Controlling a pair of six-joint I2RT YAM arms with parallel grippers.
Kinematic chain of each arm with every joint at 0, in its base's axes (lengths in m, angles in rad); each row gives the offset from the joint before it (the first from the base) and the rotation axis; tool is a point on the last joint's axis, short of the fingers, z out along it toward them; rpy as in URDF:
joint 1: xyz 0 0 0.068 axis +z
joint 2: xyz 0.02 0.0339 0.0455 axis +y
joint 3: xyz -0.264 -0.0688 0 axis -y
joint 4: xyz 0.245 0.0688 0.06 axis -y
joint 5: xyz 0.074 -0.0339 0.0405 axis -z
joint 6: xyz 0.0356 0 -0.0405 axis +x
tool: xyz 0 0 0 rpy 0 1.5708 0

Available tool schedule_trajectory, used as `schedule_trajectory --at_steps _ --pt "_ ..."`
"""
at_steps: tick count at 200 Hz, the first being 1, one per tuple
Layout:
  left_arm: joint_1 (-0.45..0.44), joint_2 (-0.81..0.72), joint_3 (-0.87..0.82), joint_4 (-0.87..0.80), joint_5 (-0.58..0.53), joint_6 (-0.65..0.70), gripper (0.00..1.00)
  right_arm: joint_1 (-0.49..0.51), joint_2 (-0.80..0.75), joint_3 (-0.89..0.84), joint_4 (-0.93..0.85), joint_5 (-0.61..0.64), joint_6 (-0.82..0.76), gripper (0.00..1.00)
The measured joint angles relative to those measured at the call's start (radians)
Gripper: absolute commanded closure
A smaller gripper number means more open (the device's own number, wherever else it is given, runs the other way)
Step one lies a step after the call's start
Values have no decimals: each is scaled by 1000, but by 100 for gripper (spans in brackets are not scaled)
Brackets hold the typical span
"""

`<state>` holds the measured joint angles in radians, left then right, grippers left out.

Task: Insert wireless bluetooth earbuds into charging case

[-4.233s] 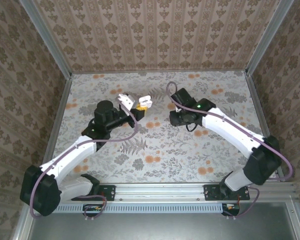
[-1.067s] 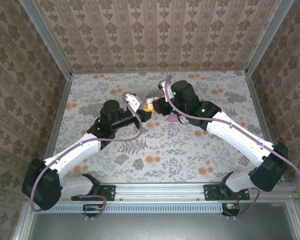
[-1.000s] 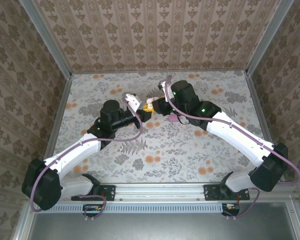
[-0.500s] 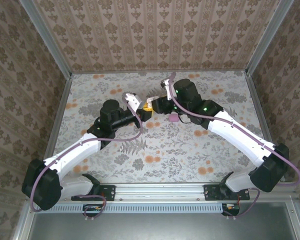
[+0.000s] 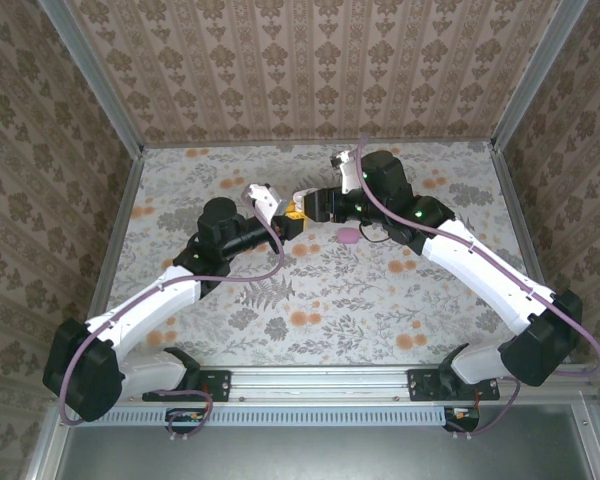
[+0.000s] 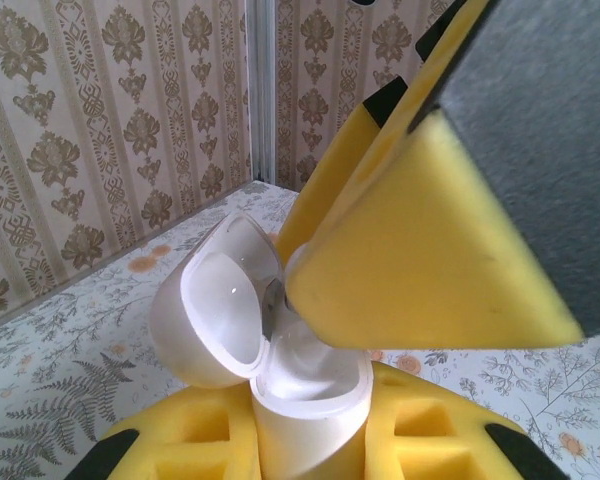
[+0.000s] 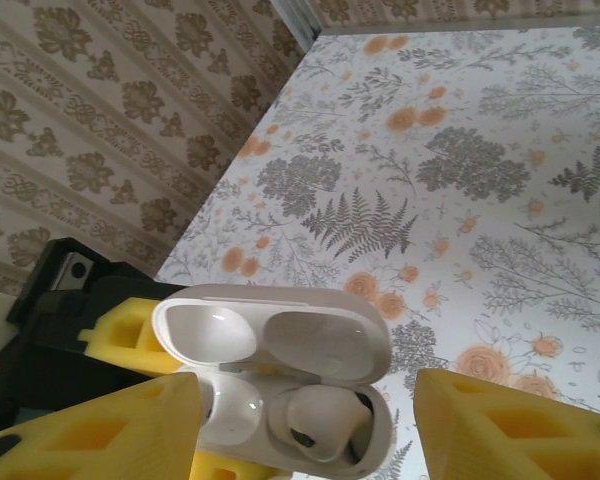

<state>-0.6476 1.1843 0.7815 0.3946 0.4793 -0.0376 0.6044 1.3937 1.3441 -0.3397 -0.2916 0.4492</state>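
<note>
White earbud [image 7: 315, 418] half sunk in charging case [image 7: 310, 345]; stem hidden.

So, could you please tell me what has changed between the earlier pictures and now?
The right claw swung left from mid-table to the open charging case, and in the last second its wrist drew slightly back to the right. It now stands open over the case, where one earbud sits in its socket. The left claw kept hold of the case, lid open, barely shifting.
</note>
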Motion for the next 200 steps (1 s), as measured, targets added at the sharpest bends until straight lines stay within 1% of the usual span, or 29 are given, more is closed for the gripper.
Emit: schedule_trajectory --at_steps 29,91,110,121,144,152,169,200 --pt "0 0 0 0 1 0 89 0 -1 0 2 -13 20 35" --pt "0 0 0 0 7 0 89 -22 -50 -15 37 -16 63 33" --pt "0 0 0 -1 7 0 89 -30 -74 -29 53 -10 79 39" --pt "0 -2 0 -1 7 0 89 -35 -89 -35 53 -3 89 46" --pt "0 -8 0 -1 7 1 89 -50 -111 -54 54 15 106 57" --pt "0 -11 0 -1 6 1 89 -55 -116 -64 54 23 110 56" --pt "0 -18 0 -2 6 3 89 -61 -126 -87 53 48 119 53" --pt "1 -58 1 -23 -16 20 89 -88 -138 -132 37 131 161 53"
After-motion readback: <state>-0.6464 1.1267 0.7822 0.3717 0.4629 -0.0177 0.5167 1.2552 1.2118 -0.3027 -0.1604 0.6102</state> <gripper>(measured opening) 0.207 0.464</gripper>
